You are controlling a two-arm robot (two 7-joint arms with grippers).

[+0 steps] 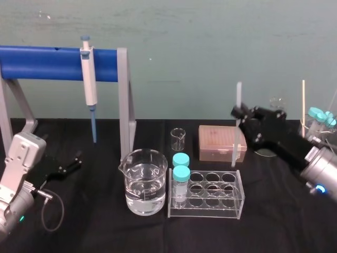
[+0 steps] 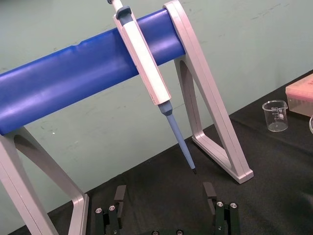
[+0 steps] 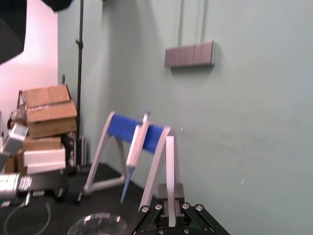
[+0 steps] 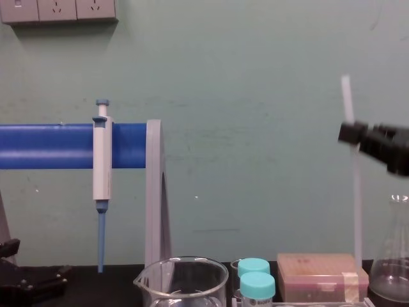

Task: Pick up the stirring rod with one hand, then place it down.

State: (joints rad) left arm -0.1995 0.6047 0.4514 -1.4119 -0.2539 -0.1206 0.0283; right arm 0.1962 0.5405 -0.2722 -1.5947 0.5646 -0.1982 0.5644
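The right gripper [image 1: 240,112] clamps the stirring rod [image 4: 356,211] upright near its top — thin, straight, translucent white — while the left gripper [image 2: 165,190] rests wide open.

Pipette [image 1: 89,79] on stand [image 1: 125,100] at left; beaker [image 1: 143,184] beside tube rack [image 1: 205,213], box [image 1: 218,142] behind rack

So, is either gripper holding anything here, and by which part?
The right gripper grips the stirring rod upright, near its upper end; the left gripper is open, empty.

Left gripper [image 2: 165,193] & right gripper [image 1: 241,112] blk, blocky; forearms [image 1: 16,168] silver-grey.
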